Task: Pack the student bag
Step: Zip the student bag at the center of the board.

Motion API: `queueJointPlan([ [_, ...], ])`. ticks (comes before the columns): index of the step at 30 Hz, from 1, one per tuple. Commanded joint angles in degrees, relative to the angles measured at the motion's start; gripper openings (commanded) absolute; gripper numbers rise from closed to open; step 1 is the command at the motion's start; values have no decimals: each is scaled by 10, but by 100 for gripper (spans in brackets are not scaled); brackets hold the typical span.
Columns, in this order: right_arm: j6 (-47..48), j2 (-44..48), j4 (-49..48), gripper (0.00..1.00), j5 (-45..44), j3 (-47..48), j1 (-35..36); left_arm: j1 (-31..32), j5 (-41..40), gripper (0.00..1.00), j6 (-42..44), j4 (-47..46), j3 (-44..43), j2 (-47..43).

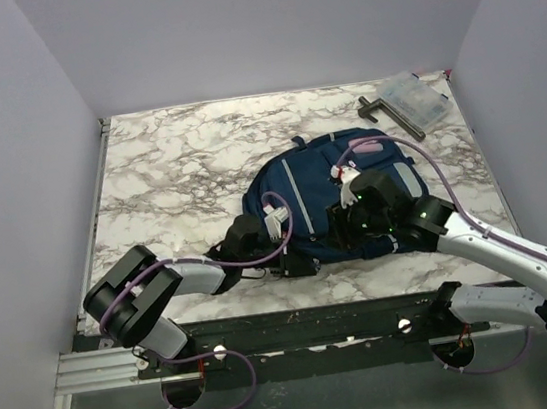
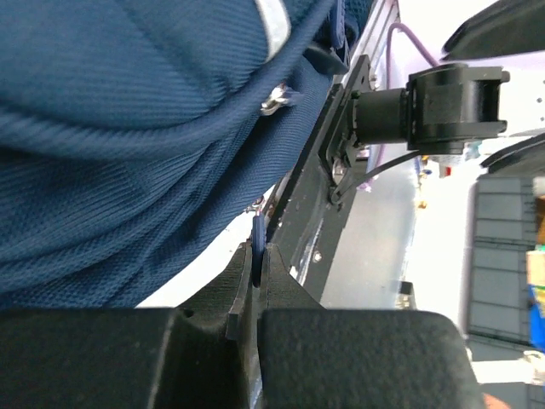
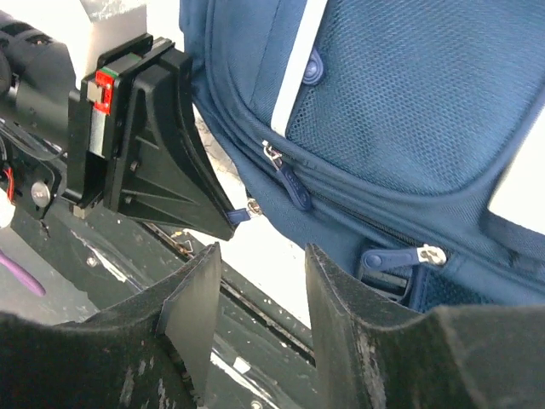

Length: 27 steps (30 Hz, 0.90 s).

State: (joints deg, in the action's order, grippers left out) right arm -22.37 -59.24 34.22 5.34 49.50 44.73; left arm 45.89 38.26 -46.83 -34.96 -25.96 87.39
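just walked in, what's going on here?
Two arms are working on a navy backpack lying on the marble table. The left pincer is shut on a small blue tab, likely a zipper pull, at the bag's near edge. The right pincer hangs open beside it, holding nothing. A clear box lies at the far right corner.

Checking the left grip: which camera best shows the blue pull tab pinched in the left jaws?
Right wrist: the blue pull tab sticks out from the tip of the left gripper. Left wrist shows only a sliver between shut jaws. Top external: too small to make out.
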Motion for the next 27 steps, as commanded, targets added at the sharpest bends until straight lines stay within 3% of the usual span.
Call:
queueJointPlan([
  [1,7,-45,-46,48,19,1,14,-32,74,0,-82,-103,37,23],
  [5,-20,-53,-104,49,1,-39,76,-46,100,0,-165,-212,57,62],
  [12,17,-150,-76,47,-174,-11,128,-55,97,0,-354,-525,102,192],
  [14,31,-162,-79,46,-194,-5,128,-56,86,0,-379,-565,110,227],
  [18,48,-164,-73,46,-223,6,128,-56,36,0,-355,-563,149,201],
  [24,89,-182,-109,49,-190,-1,128,-59,-13,0,-322,-500,161,147],
  [27,112,-192,-128,50,-154,-2,129,-57,-27,0,-275,-385,147,92],
])
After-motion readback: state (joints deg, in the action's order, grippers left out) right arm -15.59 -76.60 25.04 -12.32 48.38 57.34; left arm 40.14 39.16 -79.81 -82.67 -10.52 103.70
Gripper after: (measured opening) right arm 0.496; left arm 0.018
